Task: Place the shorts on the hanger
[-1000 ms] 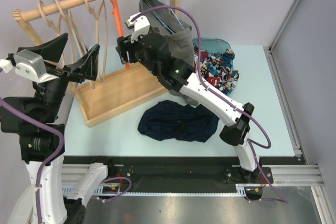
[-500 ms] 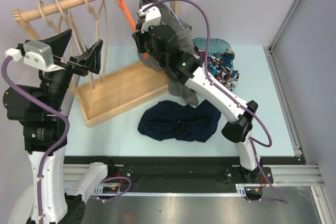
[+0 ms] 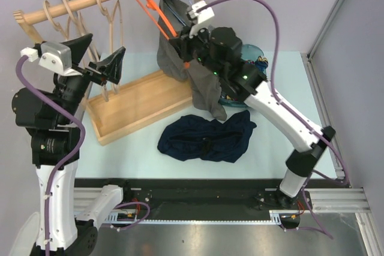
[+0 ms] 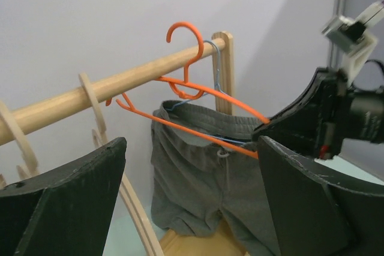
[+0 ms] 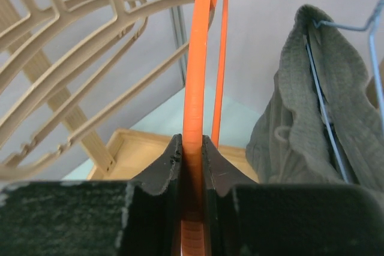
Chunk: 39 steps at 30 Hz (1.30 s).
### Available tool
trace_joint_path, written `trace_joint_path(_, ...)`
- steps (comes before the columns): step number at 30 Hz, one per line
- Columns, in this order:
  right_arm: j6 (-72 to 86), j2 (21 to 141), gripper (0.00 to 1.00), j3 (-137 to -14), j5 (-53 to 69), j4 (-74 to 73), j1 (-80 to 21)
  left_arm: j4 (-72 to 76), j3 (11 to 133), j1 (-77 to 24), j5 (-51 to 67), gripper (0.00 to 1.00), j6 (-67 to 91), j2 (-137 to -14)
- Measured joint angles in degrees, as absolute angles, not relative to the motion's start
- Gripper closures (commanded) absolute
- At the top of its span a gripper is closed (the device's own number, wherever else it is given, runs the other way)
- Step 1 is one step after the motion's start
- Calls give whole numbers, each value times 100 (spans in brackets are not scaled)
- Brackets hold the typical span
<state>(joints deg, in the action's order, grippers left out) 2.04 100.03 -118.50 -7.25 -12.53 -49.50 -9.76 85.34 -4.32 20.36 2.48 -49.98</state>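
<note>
Grip confirmed: your right jaws clamp the thin bright orange plastic hanger (image 5: 195, 58), likely to pull it off the wooden rail (image 3: 78, 3). Left jaws gape empty; dark navy fabric shorts (image 3: 204, 139) lie crumpled on the surface (image 3: 288, 88).

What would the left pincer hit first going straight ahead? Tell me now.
Probably the grey shorts hanging from the rail, framed by the open left pincer; the orange hanger crosses just above. Depth is unclear.
</note>
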Motion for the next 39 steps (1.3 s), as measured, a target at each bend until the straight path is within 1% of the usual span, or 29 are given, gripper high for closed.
trace_joint_path(5, 115, 9155, 100, -11019, 8, -1470, -4582, -1116, 8506, -434, 2740, 8, 196, -5183)
trace_joint_path(8, -110, 8503, 100, -10357, 727, -1782, -4101, -1341, 8440, -569, 3284, 9, -45, -5253)
trace_joint_path(11, -504, 7655, 100, -9594, 1400, -2368, -3586, -1678, 8195, -1052, 3568, 9, -593, -5227)
trace_joint_path(13, -812, 7022, 100, -9137, 1741, -2932, -3400, -1914, 7824, -1511, 3651, 9, -1052, -5122)
trace_joint_path(18, -1752, 5843, 100, -8805, 2414, -4473, -3404, -2259, 6779, -2176, 3715, 9, -1785, -4792)
trace_joint_path(19, -1953, 5697, 100, -8759, 2493, -4713, -3404, -2239, 6573, -2231, 3710, 6, -1861, -4735)
trace_joint_path(23, -2838, 5242, 100, -8403, 2744, -5948, -3406, -2014, 5693, -2298, 3680, 6, -2204, -4434)
trace_joint_path(26, -3208, 5273, 100, -8171, 2908, -6584, -3409, -2040, 5087, -2311, 3760, 7, -2727, -4222)
trace_joint_path(30, -3479, 5430, 100, -8040, 3044, -6906, -3389, -2265, 4716, -2351, 3946, 9, -3459, -4219)
trace_joint_path(32, -3579, 5433, 100, -8038, 3131, -6960, -3382, -2318, 4545, -2394, 4021, 13, -3767, -4254)
trace_joint_path(33, -3632, 5415, 100, -8038, 3194, -6965, -3387, -2331, 4438, -2410, 4075, 16, -3920, -4274)
trace_joint_path(34, -3664, 5408, 100, -8038, 3221, -6965, -3391, -2327, 4372, -2427, 4101, 21, -3981, -4298)
trace_joint_path(38, -3826, 5419, 100, -8038, 3330, -6963, -3415, -2335, 4254, -2517, 4322, 33, -4198, -4523)
trace_joint_path(39, -3861, 5428, 100, -8038, 3354, -6960, -3424, -2324, 4252, -2561, 4386, 41, -4219, -4587)
